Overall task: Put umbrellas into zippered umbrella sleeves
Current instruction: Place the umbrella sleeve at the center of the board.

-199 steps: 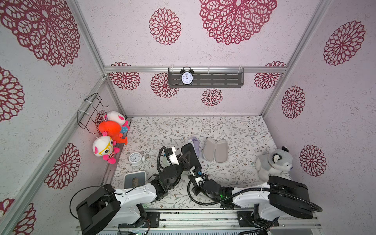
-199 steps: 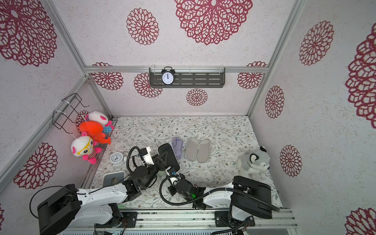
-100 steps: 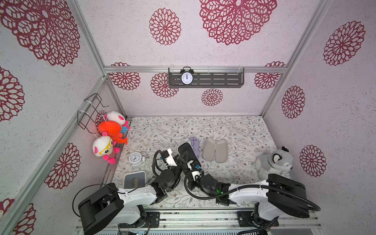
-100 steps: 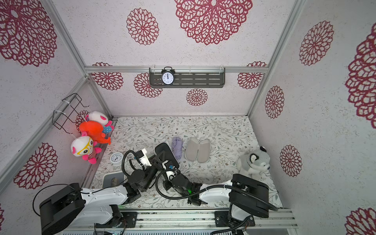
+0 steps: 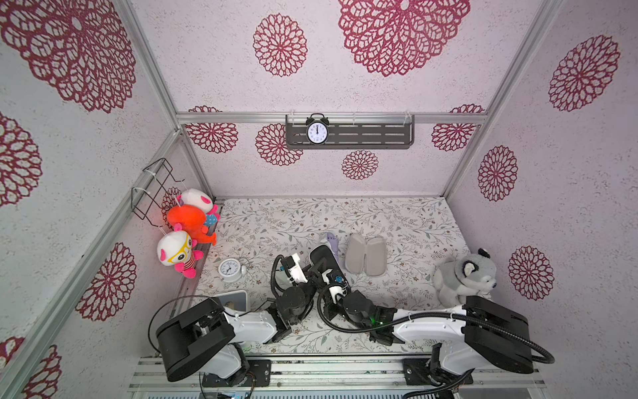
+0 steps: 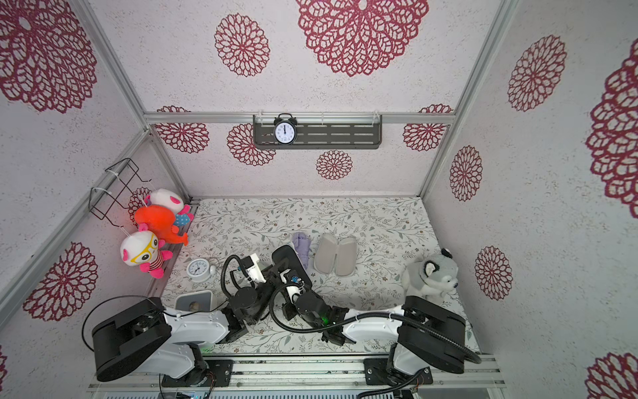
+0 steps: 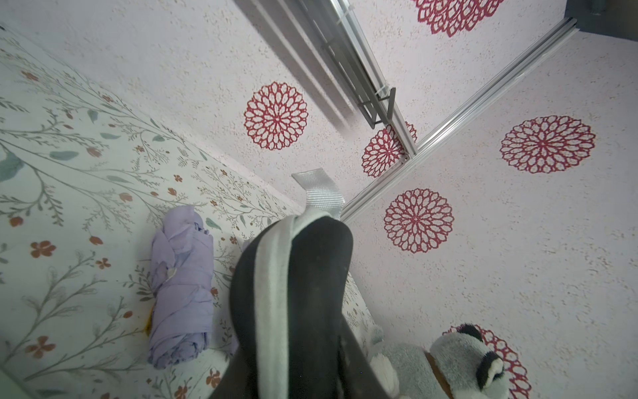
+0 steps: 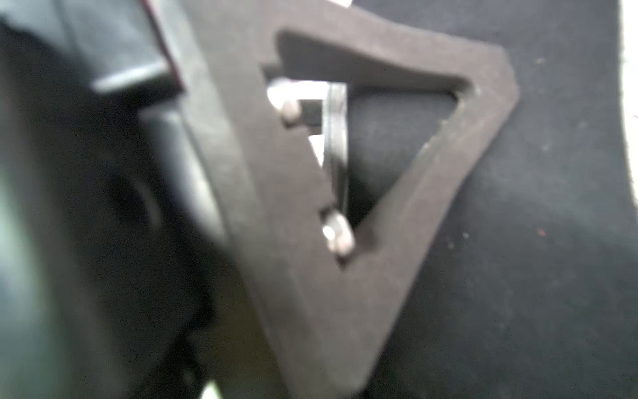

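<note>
L gripper point(image 5: 315, 270) narrow, clamped on black sleeve point(image 5: 322, 254), which sticks up tilted out of it; the pale zip band runs up the sleeve's edge in the L wrist view point(image 7: 276, 293). R gripper point(image 5: 328, 275) fully closed, pressed against the same sleeve. Can't tell if it pinches the zip pull; R wrist view is blurred, just black fabric. Prob. step: working the black sleeve's zip, L as anchor, R as puller. Can't tell if an umbrella is inside.

To do it well: hold L firm near the zip edge, pull R along the seam curve rather than outward, no twisting.

Lilac umbrella point(image 5: 330, 240) lies on table just beyond the sleeve, so don't knock it. Open sleeve point(image 5: 366, 255) is beside it, grey lining up, prob. next.
</note>
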{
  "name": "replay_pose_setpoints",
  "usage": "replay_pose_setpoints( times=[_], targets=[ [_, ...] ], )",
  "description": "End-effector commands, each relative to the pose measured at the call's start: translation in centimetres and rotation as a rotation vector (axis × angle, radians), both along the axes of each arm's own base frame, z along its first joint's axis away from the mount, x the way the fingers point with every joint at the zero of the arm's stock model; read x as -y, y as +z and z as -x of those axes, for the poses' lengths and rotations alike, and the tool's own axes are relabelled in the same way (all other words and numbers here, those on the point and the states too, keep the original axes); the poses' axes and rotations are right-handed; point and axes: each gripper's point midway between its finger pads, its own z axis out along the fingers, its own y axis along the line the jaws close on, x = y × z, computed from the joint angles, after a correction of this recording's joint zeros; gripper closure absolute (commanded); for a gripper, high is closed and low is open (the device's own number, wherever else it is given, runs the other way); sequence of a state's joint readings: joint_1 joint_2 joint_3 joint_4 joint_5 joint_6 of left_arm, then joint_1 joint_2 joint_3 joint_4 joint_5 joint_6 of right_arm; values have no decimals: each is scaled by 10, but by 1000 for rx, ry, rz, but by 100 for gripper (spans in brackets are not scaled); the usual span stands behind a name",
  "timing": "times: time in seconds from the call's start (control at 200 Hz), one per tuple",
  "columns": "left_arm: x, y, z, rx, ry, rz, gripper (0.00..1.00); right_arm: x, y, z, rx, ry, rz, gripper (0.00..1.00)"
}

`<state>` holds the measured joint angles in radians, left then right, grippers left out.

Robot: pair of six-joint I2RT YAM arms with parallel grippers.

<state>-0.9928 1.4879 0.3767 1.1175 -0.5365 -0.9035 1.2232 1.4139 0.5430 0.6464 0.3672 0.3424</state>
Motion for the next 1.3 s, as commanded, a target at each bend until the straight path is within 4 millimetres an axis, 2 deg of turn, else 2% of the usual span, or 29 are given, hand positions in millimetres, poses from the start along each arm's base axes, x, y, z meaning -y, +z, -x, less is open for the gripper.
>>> replay_pose_setpoints(
  times=[0.0,0.045,0.125,0.165,0.225,0.28,0.315,0.435,0.54,0.565,0.605,0.67,0.72,0.75,0.811,0.821,0.831,0.996,1.106,1.296],
  targets=[
    [58,-50,30,-174,-257,-57,100,5,71,4,8,-6,-254,100],
    [67,-66,30,-231,-280,-57,100,17,44,8,-65,-34,-192,100],
    [79,-83,35,-275,-334,11,100,42,9,12,-154,-89,-159,92],
    [83,-94,36,-299,-346,26,100,52,0,13,-168,-114,-155,92],
    [91,-114,38,-345,-367,26,100,64,-10,14,-183,-139,-154,98],
    [97,-119,39,-351,-385,66,100,71,-20,17,-198,-148,-148,100],
    [96,-134,42,-365,-382,66,100,75,-27,17,-210,-159,-123,100],
    [89,-148,42,-403,-354,24,95,87,-39,20,-234,-181,-109,100],
    [92,-154,47,-443,-377,1,83,98,-54,23,-262,-207,-85,100],
    [91,-156,48,-453,-376,-3,75,99,-58,24,-273,-206,-80,100],
    [87,-160,49,-472,-367,-15,66,100,-63,26,-291,-202,-80,100],
    [81,-168,52,-500,-356,-27,63,101,-69,30,-310,-192,-77,100],
    [78,-170,54,-511,-359,-22,55,101,-72,30,-316,-190,-70,100],
    [76,-171,56,-512,-361,-24,46,101,-73,31,-319,-191,-66,100],
    [70,-178,58,-526,-350,-51,40,103,-77,31,-324,-197,-60,100],
    [71,-168,57,-510,-353,-33,40,103,-78,31,-327,-197,-59,100],
    [70,-166,56,-508,-349,-35,39,103,-79,32,-328,-197,-57,100],
    [56,-158,57,-507,-319,-104,26,112,-95,33,-354,-221,-13,100],
    [47,-150,58,-498,-307,-151,18,120,-98,35,-367,-240,-7,100],
    [23,-127,43,-481,-278,-291,16,152,-103,33,-360,-330,43,100]
  ],
)
